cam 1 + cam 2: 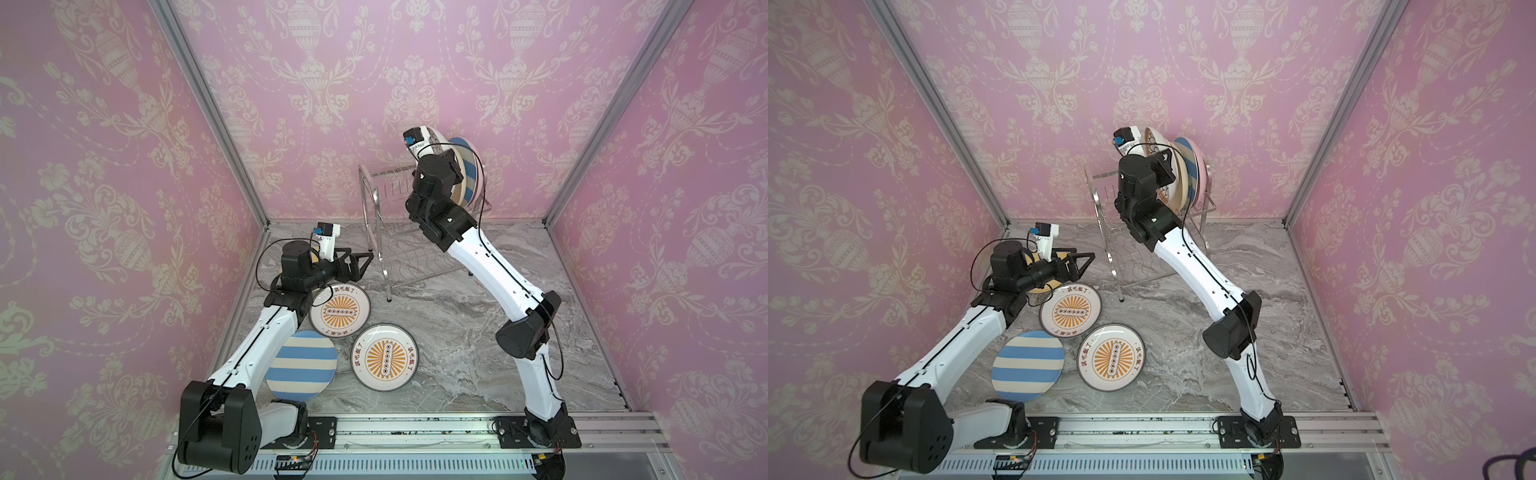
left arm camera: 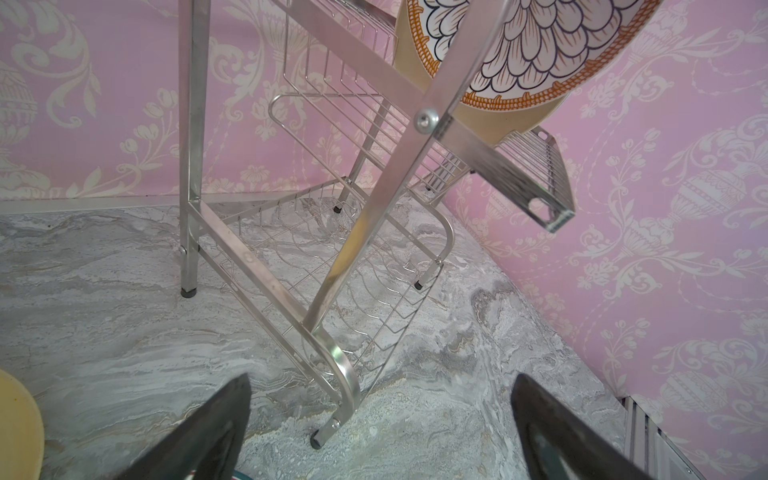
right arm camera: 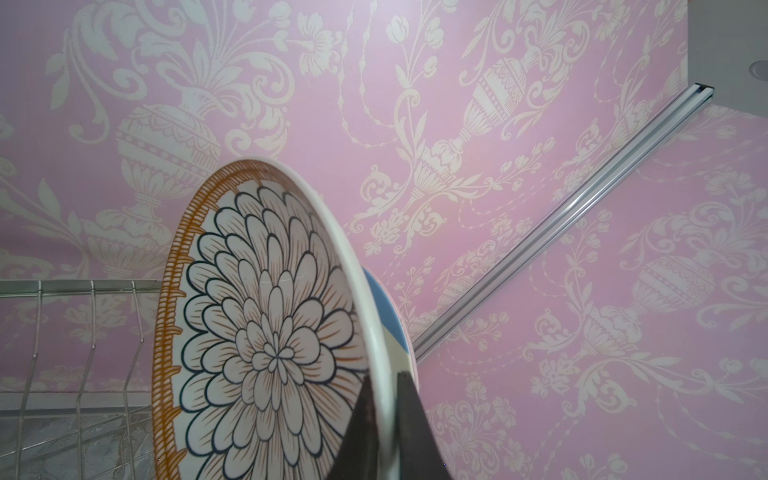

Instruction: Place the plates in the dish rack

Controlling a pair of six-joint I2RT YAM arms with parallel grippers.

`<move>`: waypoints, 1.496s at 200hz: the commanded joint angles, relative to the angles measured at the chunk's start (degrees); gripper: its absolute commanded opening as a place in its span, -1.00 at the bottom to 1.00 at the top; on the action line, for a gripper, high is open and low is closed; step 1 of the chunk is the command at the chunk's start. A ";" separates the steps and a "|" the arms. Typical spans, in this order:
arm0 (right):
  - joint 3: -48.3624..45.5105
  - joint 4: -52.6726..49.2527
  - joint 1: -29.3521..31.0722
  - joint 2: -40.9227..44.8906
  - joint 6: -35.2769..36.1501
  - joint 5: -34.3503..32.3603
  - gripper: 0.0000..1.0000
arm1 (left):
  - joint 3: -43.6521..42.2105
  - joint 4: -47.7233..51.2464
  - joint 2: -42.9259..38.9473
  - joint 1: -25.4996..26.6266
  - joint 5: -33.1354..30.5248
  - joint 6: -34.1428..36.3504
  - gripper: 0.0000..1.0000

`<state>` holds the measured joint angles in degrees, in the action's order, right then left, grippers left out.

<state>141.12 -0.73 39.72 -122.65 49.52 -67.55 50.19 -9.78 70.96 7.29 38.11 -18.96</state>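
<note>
The steel dish rack [image 1: 376, 208] [image 1: 1100, 216] stands at the back of the marble table. My right gripper [image 3: 384, 376] is shut on the rim of the black-petal plate [image 3: 266, 340] [image 2: 540, 54], held upright on the rack's upper tier. Behind it stand a beige plate [image 1: 1177, 195], a blue-striped plate [image 1: 1187, 166] and a pink plate [image 1: 1204, 174]. My left gripper [image 2: 382, 378] [image 1: 365, 266] is open and empty, well above the table near the rack's front foot. Two sunburst plates [image 1: 340, 311] [image 1: 384, 358] and a striped plate [image 1: 301, 365] lie flat on the table.
A yellow plate [image 1: 1054, 284] [image 2: 16, 424] lies mostly hidden under my left wrist. The rack's lower tier [image 2: 374, 291] holds nothing. Pink patterned walls close in the table on three sides. A metal rail [image 1: 415, 432] runs along the front edge.
</note>
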 commanded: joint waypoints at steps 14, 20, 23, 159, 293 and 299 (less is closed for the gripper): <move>-1.47 5.63 -0.51 3.91 -2.05 -0.56 -1.00 | -0.69 -0.32 -0.37 -0.37 1.35 1.16 0.99; -2.06 5.13 -0.60 4.10 -2.87 -0.65 -1.00 | -0.92 -0.53 -0.38 -0.40 1.22 1.18 0.99; -2.29 4.72 -0.61 4.15 -3.40 -0.65 -1.00 | -0.97 -0.59 -0.32 -0.40 1.11 1.20 0.99; -7.71 0.95 -2.09 6.12 -10.77 -0.28 -1.00 | -1.04 -0.79 -0.03 -0.39 1.27 1.02 0.99; -0.30 -0.80 -2.55 2.28 -8.91 0.47 -1.00 | -0.89 -0.64 0.05 -0.37 1.82 0.99 0.99; -0.25 -1.29 -2.58 2.16 -9.51 0.65 -1.00 | -0.88 -0.63 0.00 -0.36 1.80 1.02 0.99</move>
<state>140.00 -5.98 37.47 -121.69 44.16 -66.87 49.65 -9.82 70.98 7.29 38.50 -18.96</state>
